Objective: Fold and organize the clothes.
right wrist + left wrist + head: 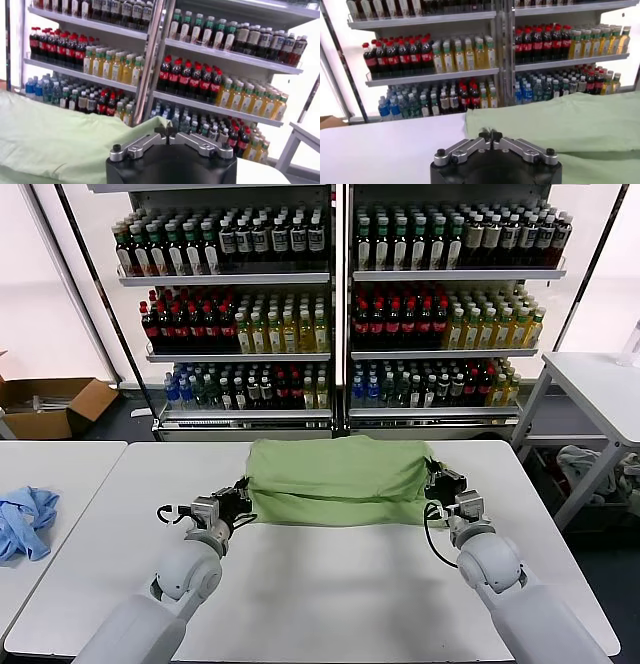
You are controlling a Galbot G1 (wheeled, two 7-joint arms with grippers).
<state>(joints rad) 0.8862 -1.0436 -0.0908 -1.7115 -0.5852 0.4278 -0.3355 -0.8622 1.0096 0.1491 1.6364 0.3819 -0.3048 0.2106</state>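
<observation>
My polo shirt (338, 481) lies folded across the far middle of the white table (330, 584). My left gripper (238, 499) and right gripper (440, 484) sit at its two side edges, fingertips pressed nearly together; whether they pinch cloth, I cannot tell. Next I judge another fold needs a firm hold on both edges

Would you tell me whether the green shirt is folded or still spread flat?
Folded: the green shirt lies as a compact doubled rectangle on the white table, with a layered edge along its near side.
</observation>
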